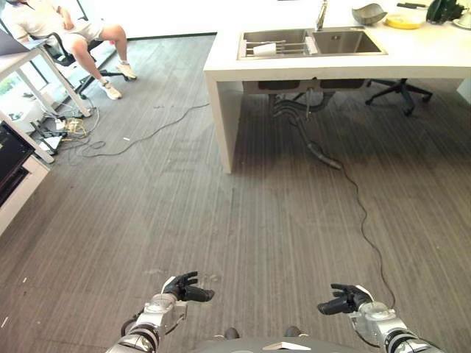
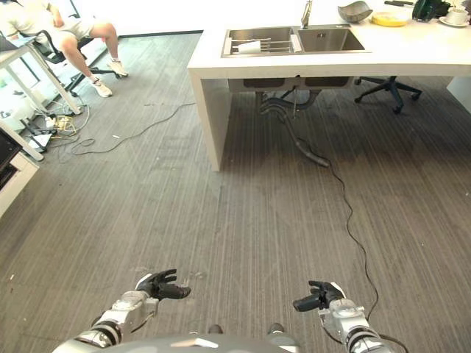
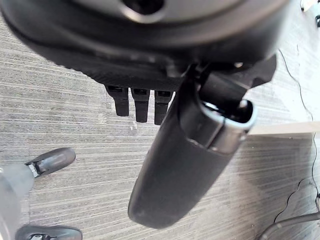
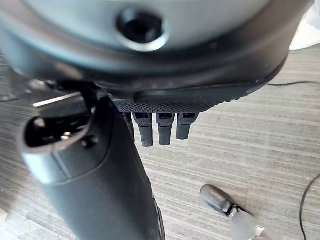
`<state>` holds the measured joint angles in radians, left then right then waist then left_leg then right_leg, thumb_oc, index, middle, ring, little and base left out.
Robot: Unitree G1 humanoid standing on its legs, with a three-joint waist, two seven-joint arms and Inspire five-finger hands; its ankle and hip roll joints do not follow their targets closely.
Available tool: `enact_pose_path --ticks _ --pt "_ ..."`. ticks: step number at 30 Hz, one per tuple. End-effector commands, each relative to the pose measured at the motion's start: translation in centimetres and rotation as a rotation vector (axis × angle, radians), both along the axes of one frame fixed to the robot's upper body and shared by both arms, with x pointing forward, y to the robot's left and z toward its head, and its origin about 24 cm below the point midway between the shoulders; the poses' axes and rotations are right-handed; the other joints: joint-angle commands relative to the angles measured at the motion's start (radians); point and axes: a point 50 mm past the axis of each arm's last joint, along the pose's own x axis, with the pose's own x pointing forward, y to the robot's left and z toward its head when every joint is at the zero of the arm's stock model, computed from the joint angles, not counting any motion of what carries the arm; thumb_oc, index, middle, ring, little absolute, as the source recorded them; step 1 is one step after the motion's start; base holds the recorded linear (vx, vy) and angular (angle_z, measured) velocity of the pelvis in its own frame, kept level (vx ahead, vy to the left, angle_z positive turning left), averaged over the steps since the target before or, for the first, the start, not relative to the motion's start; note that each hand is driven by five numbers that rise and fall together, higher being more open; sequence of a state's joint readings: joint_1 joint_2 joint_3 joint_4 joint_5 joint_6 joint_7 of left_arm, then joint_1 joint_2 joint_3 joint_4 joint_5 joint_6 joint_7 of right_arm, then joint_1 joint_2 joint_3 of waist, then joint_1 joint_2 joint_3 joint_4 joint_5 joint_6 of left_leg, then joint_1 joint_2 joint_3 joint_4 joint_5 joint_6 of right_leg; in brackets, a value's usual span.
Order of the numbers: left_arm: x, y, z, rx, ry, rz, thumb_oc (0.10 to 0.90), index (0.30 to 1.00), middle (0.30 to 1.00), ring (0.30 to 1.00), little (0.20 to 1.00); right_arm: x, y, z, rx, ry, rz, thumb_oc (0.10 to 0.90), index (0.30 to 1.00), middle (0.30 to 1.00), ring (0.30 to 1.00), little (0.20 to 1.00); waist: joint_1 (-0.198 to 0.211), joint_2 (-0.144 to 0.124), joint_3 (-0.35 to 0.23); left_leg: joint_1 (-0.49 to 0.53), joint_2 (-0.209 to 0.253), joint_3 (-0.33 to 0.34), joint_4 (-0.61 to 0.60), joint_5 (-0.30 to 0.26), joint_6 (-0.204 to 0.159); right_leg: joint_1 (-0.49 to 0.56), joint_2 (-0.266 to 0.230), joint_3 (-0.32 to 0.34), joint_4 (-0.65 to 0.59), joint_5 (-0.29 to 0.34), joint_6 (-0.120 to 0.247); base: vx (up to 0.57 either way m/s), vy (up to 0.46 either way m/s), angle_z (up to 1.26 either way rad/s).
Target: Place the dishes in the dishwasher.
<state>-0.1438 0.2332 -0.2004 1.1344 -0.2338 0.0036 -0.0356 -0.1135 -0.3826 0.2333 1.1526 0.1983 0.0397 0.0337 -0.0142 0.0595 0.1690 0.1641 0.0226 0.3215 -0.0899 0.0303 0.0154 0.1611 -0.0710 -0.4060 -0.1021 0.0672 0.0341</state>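
Both hands hang low over bare floor, well short of the dishes. The left hand and the right hand each hold nothing; their fingers are straight and relaxed, thumbs standing apart from the finger rows, as each wrist view shows.

Far ahead of the hands stands a white counter with a steel double sink sunk into it. A white cup lies on its side on a wire rack across the sink's left basin, ahead of and between the 2 hands. Farther along the counter, ahead of the right hand, sit a grey bowl and a yellow plate; a white cup on a saucer sits at the far right corner.

The grey striped carpet stretches open between the hands and the counter. A black cord trails across it ahead of the right hand. Far ahead of the left hand, a person sits on an office chair beside a desk.
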Motion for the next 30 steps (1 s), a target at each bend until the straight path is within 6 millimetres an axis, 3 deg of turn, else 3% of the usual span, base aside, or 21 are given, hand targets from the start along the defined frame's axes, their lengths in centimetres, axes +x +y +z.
enact_pose_path --ticks 1,30 --pt "3.0 -0.1 1.2 0.058 -0.055 -0.108 0.800 0.900 0.900 0.900 0.900 3.1 -0.8 1.6 -0.023 -0.105 -0.003 0.800 0.900 0.900 0.900 0.900 0.003 -0.015 -0.015 -0.003 0.021 0.016 0.003 -0.045 -0.087 0.033 -0.049 -0.009 0.015 -0.094 0.119 0.00 0.000 0.00" --pt "-0.3 -1.0 -0.7 0.038 0.053 -0.062 0.800 0.900 0.900 0.900 0.900 -0.7 -0.4 -0.4 0.016 0.009 -0.086 0.800 0.900 0.900 0.900 0.900 0.008 -0.020 -0.027 -0.012 0.017 -0.008 0.003 -0.046 -0.084 0.030 -0.045 -0.007 0.015 -0.100 0.114 0.00 0.000 0.00"
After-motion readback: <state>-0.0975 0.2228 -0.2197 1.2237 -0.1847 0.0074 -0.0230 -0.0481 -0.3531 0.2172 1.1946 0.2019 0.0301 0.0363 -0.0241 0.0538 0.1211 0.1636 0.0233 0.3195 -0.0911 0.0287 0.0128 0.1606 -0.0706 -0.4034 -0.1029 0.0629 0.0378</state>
